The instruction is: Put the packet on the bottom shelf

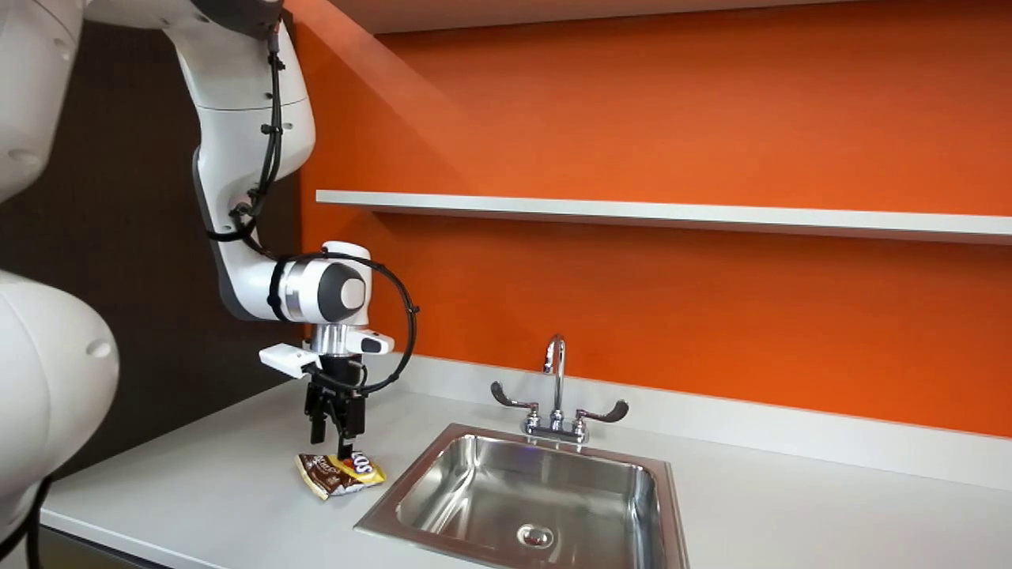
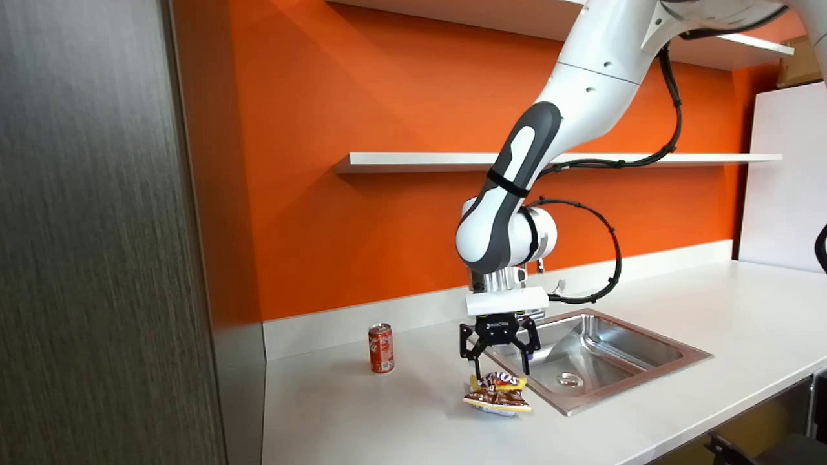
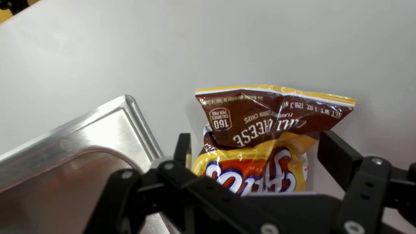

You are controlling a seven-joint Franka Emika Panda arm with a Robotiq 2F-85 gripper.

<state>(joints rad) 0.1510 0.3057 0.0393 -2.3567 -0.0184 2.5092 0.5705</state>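
The packet point(image 1: 322, 476) is brown, yellow and red with white print. It lies crumpled on the countertop beside the sink; it also shows in an exterior view point(image 2: 497, 400) and the wrist view point(image 3: 256, 120). My gripper point(image 1: 332, 447) points down just over the packet, open. In an exterior view the fingertips point(image 2: 502, 374) stand apart at the packet's far part. In the wrist view the fingers point(image 3: 255, 143) are on either side of the packet, and the gripper body hides its lower part. The bottom shelf point(image 1: 664, 212) runs along the orange wall, well above the gripper; it shows in both exterior views point(image 2: 413, 159).
A steel sink point(image 1: 678, 521) with a faucet point(image 1: 558, 395) is set in the grey-white countertop point(image 1: 830, 506). A red can point(image 2: 381, 349) stands near the backsplash. A dark panel point(image 2: 110, 232) bounds the counter's end. An upper shelf point(image 2: 452, 14) hangs above.
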